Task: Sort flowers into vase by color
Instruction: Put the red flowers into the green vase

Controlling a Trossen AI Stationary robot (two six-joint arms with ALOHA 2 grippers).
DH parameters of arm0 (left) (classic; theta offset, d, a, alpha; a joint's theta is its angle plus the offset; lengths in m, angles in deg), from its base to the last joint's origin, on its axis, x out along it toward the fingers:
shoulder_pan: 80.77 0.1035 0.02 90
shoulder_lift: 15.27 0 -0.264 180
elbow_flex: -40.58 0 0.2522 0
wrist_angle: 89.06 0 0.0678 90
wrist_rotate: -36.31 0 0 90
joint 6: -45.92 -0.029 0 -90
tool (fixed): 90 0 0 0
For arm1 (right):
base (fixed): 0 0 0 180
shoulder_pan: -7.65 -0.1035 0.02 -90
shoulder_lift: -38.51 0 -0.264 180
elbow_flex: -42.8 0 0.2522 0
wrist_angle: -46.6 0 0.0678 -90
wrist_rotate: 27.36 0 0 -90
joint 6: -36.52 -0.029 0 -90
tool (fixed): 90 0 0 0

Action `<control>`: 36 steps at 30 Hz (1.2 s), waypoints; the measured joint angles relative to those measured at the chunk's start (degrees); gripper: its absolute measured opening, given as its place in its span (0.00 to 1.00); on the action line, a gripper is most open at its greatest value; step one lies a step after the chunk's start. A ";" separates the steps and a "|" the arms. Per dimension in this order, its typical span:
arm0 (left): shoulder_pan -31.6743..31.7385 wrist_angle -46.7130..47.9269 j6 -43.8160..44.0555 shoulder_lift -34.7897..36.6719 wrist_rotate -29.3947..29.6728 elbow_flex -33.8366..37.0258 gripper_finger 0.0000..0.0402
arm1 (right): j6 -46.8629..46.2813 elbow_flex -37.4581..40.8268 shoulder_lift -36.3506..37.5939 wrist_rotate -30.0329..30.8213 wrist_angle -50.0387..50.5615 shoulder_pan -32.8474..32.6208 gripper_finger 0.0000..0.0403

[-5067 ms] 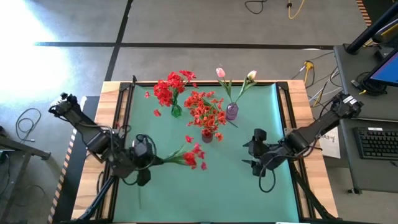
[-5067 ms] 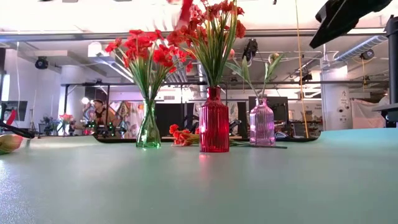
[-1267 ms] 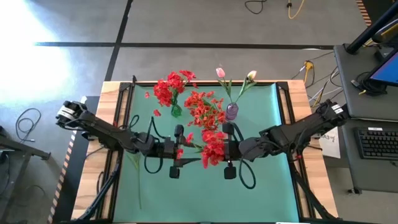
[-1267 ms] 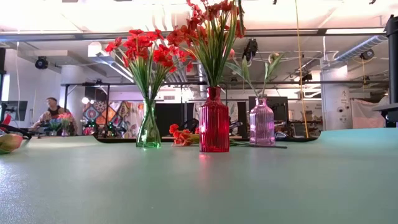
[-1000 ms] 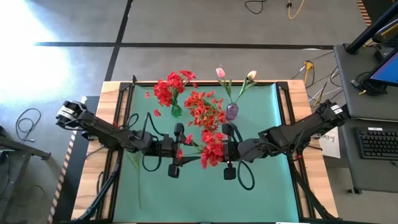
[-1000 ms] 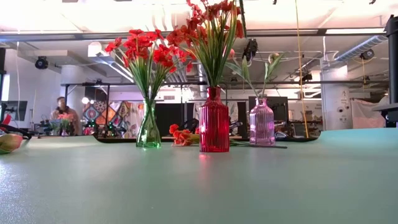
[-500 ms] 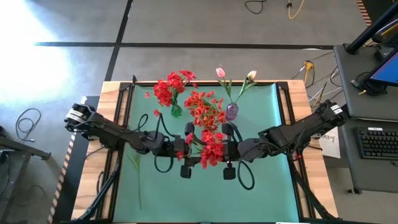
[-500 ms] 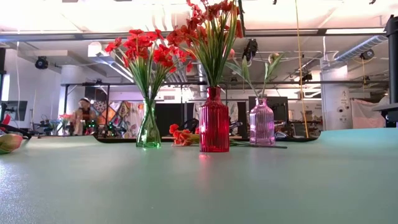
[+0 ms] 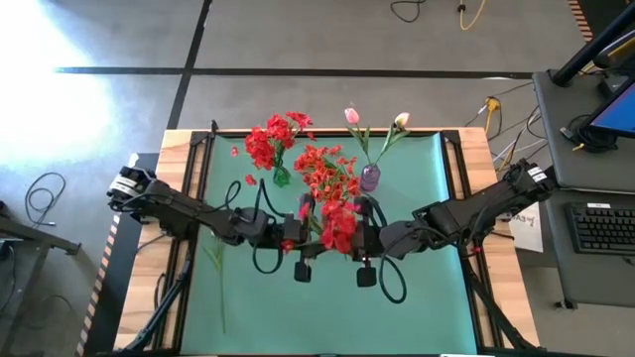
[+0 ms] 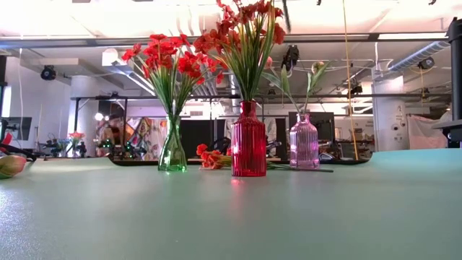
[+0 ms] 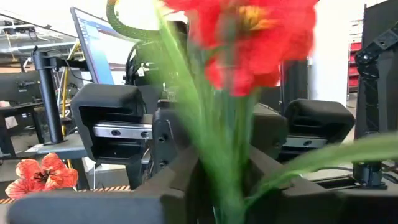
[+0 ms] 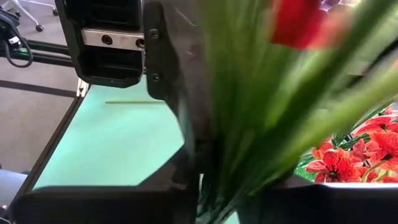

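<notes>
A bunch of red flowers (image 9: 337, 226) hangs over the middle of the green mat, between my two grippers. My left gripper (image 9: 317, 241) comes from the left and my right gripper (image 9: 349, 241) from the right; both are shut on its green stems. Behind stand a green vase (image 10: 172, 148) with red flowers (image 9: 270, 142), a red vase (image 10: 248, 141) with orange-red flowers (image 9: 325, 174), and a pink vase (image 10: 304, 142) with two tulips (image 9: 351, 116). The low view shows neither gripper. My left gripper has the bunch's green stems (image 11: 219, 163) between its two fingers, below the blossoms, coming level from the table's left. The bunch stands upright, blossoms on top. My right gripper has the same stems (image 12: 231, 163) between its fingers, level from the table's right, facing the left gripper; the lower stem ends are hidden.
A loose green stem (image 9: 212, 256) lies on the mat at the left. A red flower (image 10: 211, 157) lies on the mat among the vases. A bud (image 10: 11, 165) lies at the low view's left edge. A person (image 10: 110, 136) moves in the room behind.
My left gripper has moved toward the table's right edge, carrying the flower bunch to my right gripper. The bunch has shifted slightly toward the far edge. My right arm has kept its place.
</notes>
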 joint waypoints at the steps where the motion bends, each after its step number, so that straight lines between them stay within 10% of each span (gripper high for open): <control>1: 0.10 -0.01 -0.01 0.01 0.01 0.00 0.15 | 0.02 0.00 0.00 -0.01 -0.02 0.00 0.21; 7: 0.20 0.02 -0.01 0.14 0.02 0.00 0.01 | -0.02 0.00 0.00 0.00 0.01 0.00 0.35; 26: -0.15 24.32 1.82 16.36 0.10 0.02 0.00 | -2.45 0.00 4.10 0.03 1.70 -0.09 0.52; 36: 0.32 42.57 -1.32 32.00 17.98 0.04 0.00 | -2.14 0.00 5.55 0.00 2.16 -0.09 0.52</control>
